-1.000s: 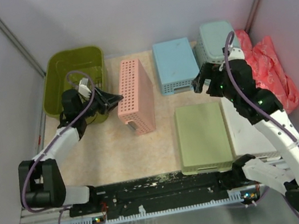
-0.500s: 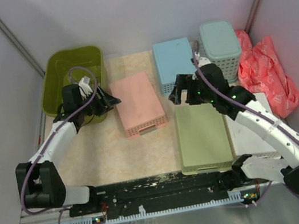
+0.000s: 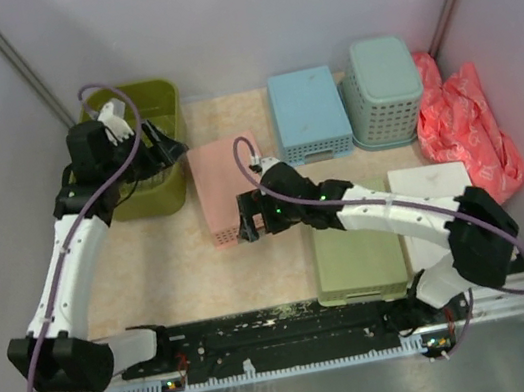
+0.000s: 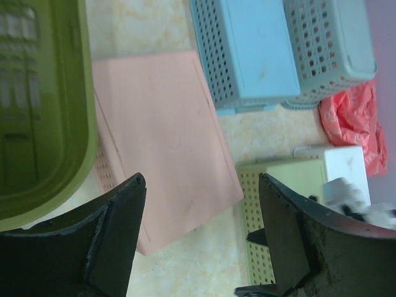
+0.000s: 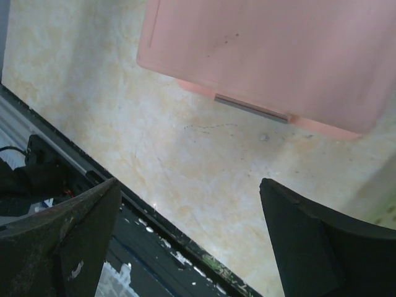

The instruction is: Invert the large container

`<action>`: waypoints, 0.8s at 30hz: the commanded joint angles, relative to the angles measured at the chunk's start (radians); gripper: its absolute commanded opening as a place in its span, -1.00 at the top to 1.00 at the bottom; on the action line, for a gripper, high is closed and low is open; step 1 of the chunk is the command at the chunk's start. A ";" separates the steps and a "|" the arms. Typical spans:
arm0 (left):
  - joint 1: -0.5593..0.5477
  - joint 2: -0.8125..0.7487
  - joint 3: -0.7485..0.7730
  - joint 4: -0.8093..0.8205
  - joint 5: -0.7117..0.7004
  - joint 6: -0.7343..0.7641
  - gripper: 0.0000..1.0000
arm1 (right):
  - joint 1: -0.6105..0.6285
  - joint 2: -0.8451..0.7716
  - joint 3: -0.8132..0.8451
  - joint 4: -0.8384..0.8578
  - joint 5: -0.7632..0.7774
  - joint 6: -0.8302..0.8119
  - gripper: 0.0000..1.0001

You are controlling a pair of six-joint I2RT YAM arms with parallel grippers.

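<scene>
Item one, the large container (image 3: 153, 199) (image 4: 43, 105): an olive-green tub standing upright with its mouth up and its slotted floor showing, placed under and to the outer side of the left hand (image 3: 157, 143) (image 4: 202, 182). The left hand's fingers (image 4: 117, 235) stood apart with nothing between them, and we saw no grip on the tub. Item two, a pink basket (image 3: 223, 177) (image 4: 161, 136) (image 5: 278, 55): it lay flat upside down on the worktop (image 3: 172, 263) (image 5: 216, 154), just beside the left hand on its inner side and just beyond the right hand (image 3: 247, 225) (image 5: 189, 185). The right hand's fingers (image 5: 74, 241) were also spread wide, holding nothing, low over bare worktop at the pink basket's near edge. Item three, a blue basket (image 3: 306, 112) (image 4: 257, 49) and a pale teal basket (image 3: 384, 83) (image 4: 328, 37), side by side, beyond the right hand. Item four, a light-green tray (image 3: 360, 260) (image 4: 297, 173), near the right hand, under its forearm. Item five, a white box (image 3: 430, 187) (image 4: 343, 164) past that tray, and a red bag (image 3: 467, 119) (image 4: 352, 117) well apart from both hands.
</scene>
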 commanded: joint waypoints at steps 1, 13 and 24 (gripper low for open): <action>-0.004 -0.073 0.100 -0.136 -0.201 0.092 -0.62 | 0.051 0.122 0.020 0.183 -0.044 0.033 -0.89; 0.002 -0.076 0.210 -0.280 -0.351 0.098 -0.85 | 0.028 0.491 0.337 0.218 0.222 0.318 -0.90; 0.002 -0.064 0.206 -0.327 -0.385 0.130 -0.99 | -0.179 0.751 0.710 0.226 0.146 0.331 -0.86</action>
